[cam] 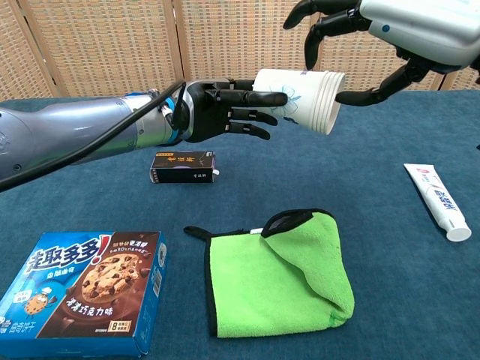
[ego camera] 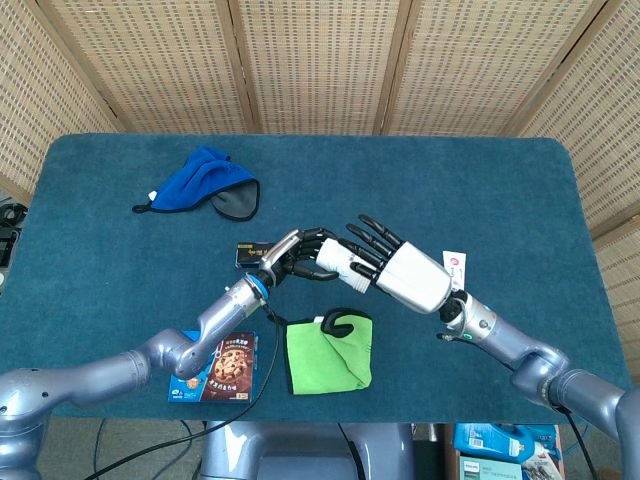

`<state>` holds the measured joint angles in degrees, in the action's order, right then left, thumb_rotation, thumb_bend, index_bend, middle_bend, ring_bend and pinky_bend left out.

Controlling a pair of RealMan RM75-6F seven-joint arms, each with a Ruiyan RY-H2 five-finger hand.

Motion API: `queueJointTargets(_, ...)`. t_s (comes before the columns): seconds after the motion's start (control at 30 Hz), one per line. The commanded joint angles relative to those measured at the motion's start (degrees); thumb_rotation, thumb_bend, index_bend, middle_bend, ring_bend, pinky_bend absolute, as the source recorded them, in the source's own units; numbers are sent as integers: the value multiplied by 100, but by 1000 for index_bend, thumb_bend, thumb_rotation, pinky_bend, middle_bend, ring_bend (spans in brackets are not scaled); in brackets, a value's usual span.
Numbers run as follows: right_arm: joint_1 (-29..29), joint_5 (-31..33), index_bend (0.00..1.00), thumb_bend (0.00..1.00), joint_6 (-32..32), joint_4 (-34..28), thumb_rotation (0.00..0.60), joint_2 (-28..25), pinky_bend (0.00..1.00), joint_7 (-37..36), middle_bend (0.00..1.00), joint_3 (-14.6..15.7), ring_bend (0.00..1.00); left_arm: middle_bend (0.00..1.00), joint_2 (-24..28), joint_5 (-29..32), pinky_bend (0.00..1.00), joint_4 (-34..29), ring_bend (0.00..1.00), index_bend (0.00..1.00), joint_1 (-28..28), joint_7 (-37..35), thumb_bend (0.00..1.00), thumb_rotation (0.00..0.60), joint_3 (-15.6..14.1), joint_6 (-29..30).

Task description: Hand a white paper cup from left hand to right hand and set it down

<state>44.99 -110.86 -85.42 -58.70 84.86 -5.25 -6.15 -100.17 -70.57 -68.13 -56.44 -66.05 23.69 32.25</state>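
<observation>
Two hands meet above the middle of the blue table (ego camera: 480,190), and between them is the stack of white paper cups (cam: 304,100), lying on its side in the air with its open mouth turned toward the right arm. The left hand (cam: 221,110) holds the stack by its base end, its dark fingers (cam: 255,97) wrapped along the stack's wall. The right hand (ego camera: 385,265) is spread wide over the stack's mouth end, its fingers arched above the rim and its thumb reaching below; whether any of them touch the cup cannot be told from either view. On the table below the left hand lies a small black box (cam: 183,166). A green cloth (cam: 281,274), folded over at one corner, lies near the front edge, with a cookie box (cam: 82,291) to its left. A white tube (cam: 437,199) lies on the right side of the table, seen in the chest view. A blue cloth (ego camera: 205,182) sits bunched well apart from the rest, toward the far left.
</observation>
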Motion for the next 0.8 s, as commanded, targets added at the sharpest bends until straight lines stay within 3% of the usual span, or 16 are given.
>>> queueJointTargets(0.03, 34, -3, 497, 443, -129, 146, 600, 78, 103, -35, 300, 10, 70, 456, -4, -11, 465, 3, 453, 464, 4, -7, 144, 600, 9, -10)
queueJointTargets(0.8, 203, 134, 568, 517, -341, 452, 600, 346, 166, -180, 370, 150, 110, 457, -10, -157, 465, 26, 453, 465, 69, -173, 144, 600, 21, -52)
